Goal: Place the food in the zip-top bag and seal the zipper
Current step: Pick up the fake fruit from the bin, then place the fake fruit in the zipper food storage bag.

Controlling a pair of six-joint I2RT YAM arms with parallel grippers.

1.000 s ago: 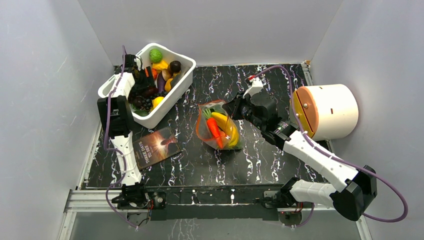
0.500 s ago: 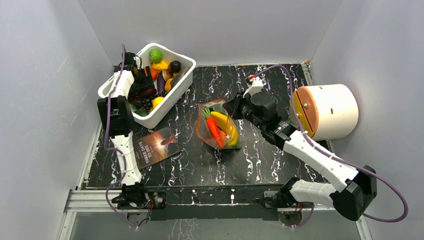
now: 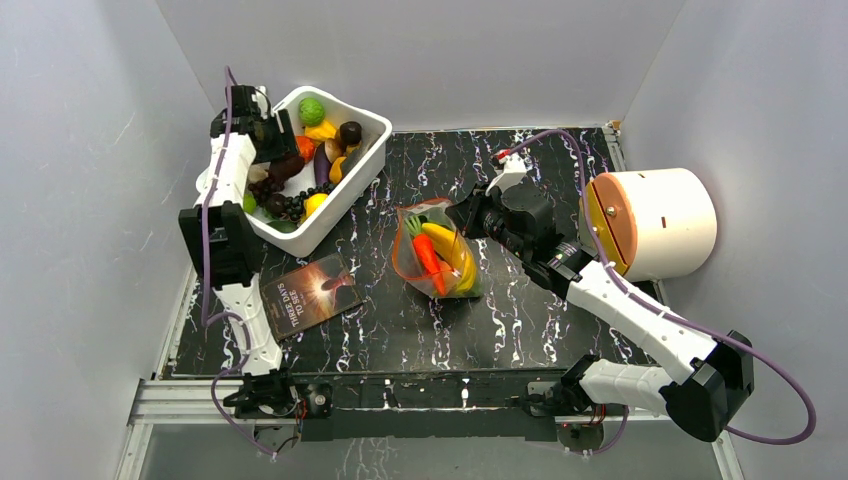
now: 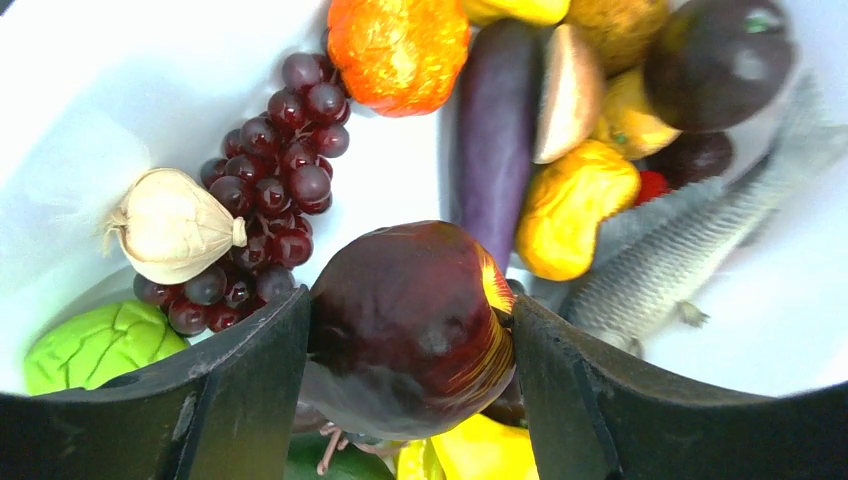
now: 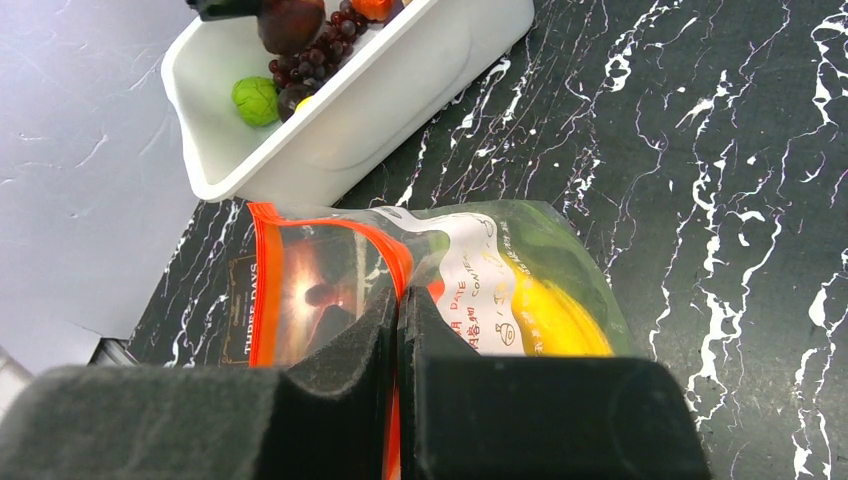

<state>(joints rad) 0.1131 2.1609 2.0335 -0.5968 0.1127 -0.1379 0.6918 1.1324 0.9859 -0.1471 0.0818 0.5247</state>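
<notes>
Since the earlier frames the left arm has lifted out of the white rectangular plastic tub point(image 3: 345, 190), and the left gripper point(image 3: 280, 155) now hangs over the tub carrying a dark piece; the right arm has not shifted. From above, the transparent crinkly zip-top bag point(image 3: 440, 260) lies mid-table, already containing an orange toy carrot point(image 3: 428, 255) and a yellow toy banana bunch point(image 3: 447, 243), with the right gripper point(image 3: 465, 215) at its mouth. At the left wrist, both jaws press against a dark red round toy fruit point(image 4: 405, 325), clear above the purple grape bunch point(image 4: 275, 190) below. At the right wrist, the foam pads are closed on the bag at its red-orange zipper strip point(image 5: 262, 290), and the mouth appears open. Judgement: the fruit is gripped and lifted, still over the tub; transfer to the bag and sealing are outstanding.
</notes>
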